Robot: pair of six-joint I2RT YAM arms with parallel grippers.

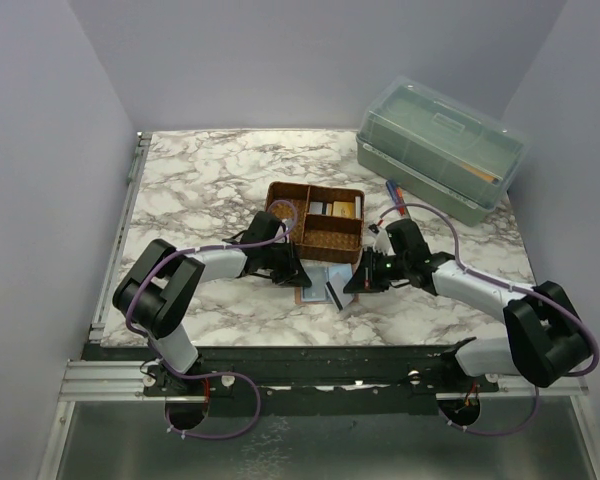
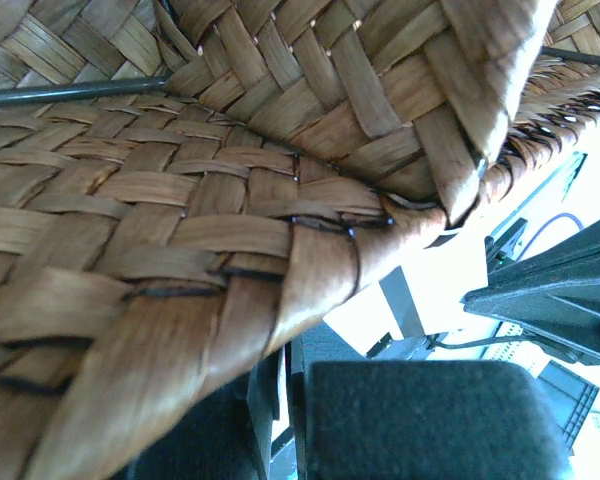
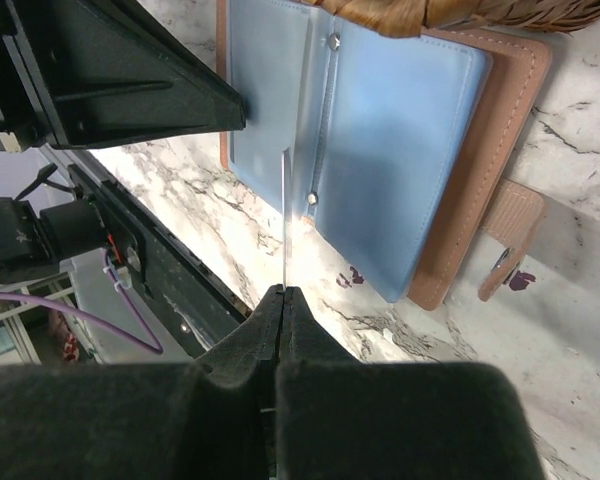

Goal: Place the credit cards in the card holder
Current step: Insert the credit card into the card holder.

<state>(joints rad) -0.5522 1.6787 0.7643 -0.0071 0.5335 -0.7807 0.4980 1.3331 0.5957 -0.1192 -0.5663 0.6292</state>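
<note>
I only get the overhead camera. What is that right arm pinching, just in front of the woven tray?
Observer: The right end effector is shut on a thin card, seen edge-on from its wrist camera.
Operator: What lies beneath it?
Observer: The card holder lies open, blue pockets facing up.
Operator: And the left wrist camera?
Observer: Almost filled by the woven tray, very close up.

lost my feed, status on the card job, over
Right fingers shut on one card, edge-on at the open card holder. Left fingers at holder's edge, grip unclear. Woven tray crowds holder.
</note>
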